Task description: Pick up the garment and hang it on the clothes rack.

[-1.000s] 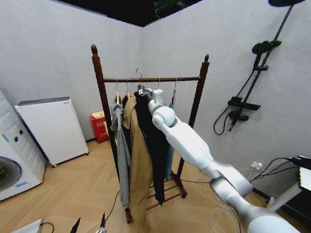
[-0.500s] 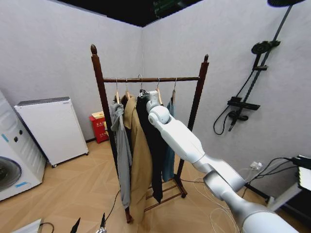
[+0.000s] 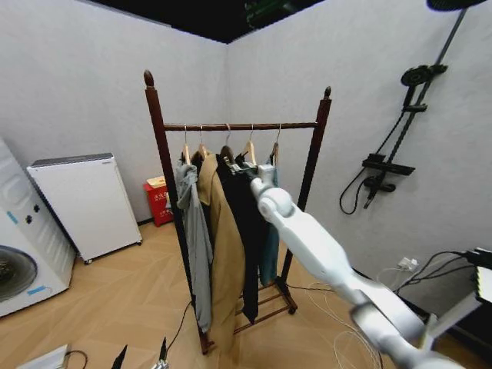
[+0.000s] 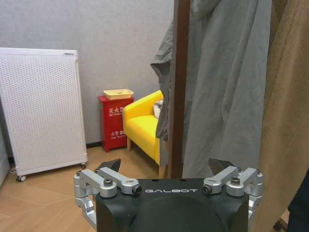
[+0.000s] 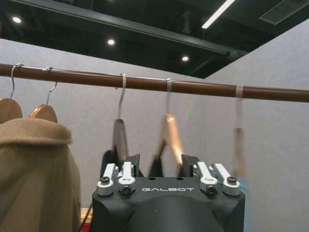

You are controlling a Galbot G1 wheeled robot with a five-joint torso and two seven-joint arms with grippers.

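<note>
The black garment (image 3: pixel 240 231) hangs on a wooden hanger from the rail of the clothes rack (image 3: pixel 238 126), between a tan coat (image 3: pixel 219 238) and a blue garment (image 3: pixel 269 246). My right gripper (image 3: pixel 248 167) is at the garment's collar, just below the rail. In the right wrist view that gripper (image 5: pixel 161 164) is open, and a blurred wooden hanger (image 5: pixel 170 137) hangs from the rail (image 5: pixel 203 88) just beyond its fingertips. Low beside the rack's left upright (image 4: pixel 179 72), my left gripper (image 4: pixel 166 166) stands open and holds nothing.
A grey hoodie (image 3: pixel 192 231) hangs at the rack's left end. A white appliance (image 3: pixel 81 204), a washing machine (image 3: pixel 15 261) and a red box (image 3: pixel 159 200) stand at the left. A shower fixture (image 3: pixel 384 165) is on the right wall. Cables (image 3: pixel 338 307) lie on the floor.
The garment's hanger hook came down from above the rail onto it. My right gripper has sunk lower and drawn back slightly from the hanger. The left arm is unmoved.
</note>
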